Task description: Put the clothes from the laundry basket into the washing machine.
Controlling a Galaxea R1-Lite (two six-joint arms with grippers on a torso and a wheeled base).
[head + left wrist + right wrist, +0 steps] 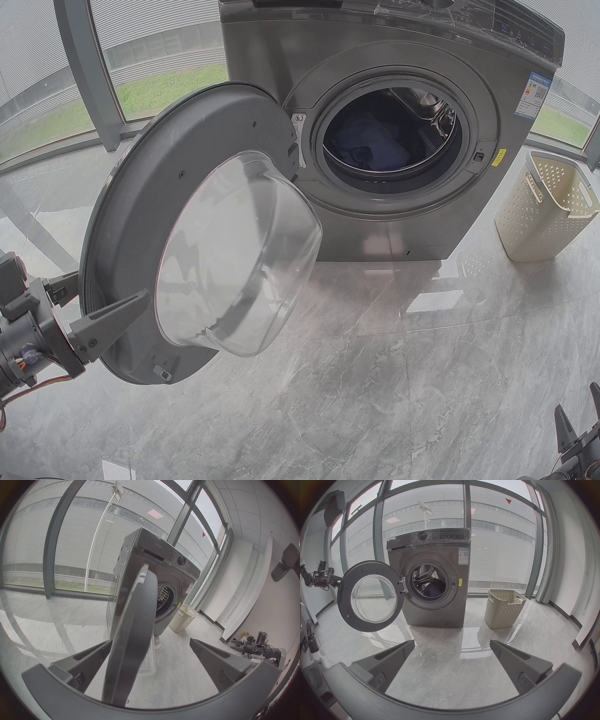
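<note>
My left claw (pixel 150 642) is spread wide, straddling the rim of the round grey door with the clear bowl-shaped window (pixel 187 162); the rim runs between the fingers, nearer one, contact uncertain. The dark blue clothes (pixel 369 147) lie in the drum of the grey metal front-loading washing machine (pixel 387 237), ahead of that claw, past the hinge; the cream perforated plastic laundry basket (pixel 550 212) looks empty, well beyond, on the machine's far side. I judge loading done and door-closing in hand; push with one finger flat on the rim, follow the hinge arc, do not clench. The left arm sits low, fingers along the door's edge. My right claw (pixel 450 642) is released, holding nothing, low over the floor, machine and basket well ahead.
</note>
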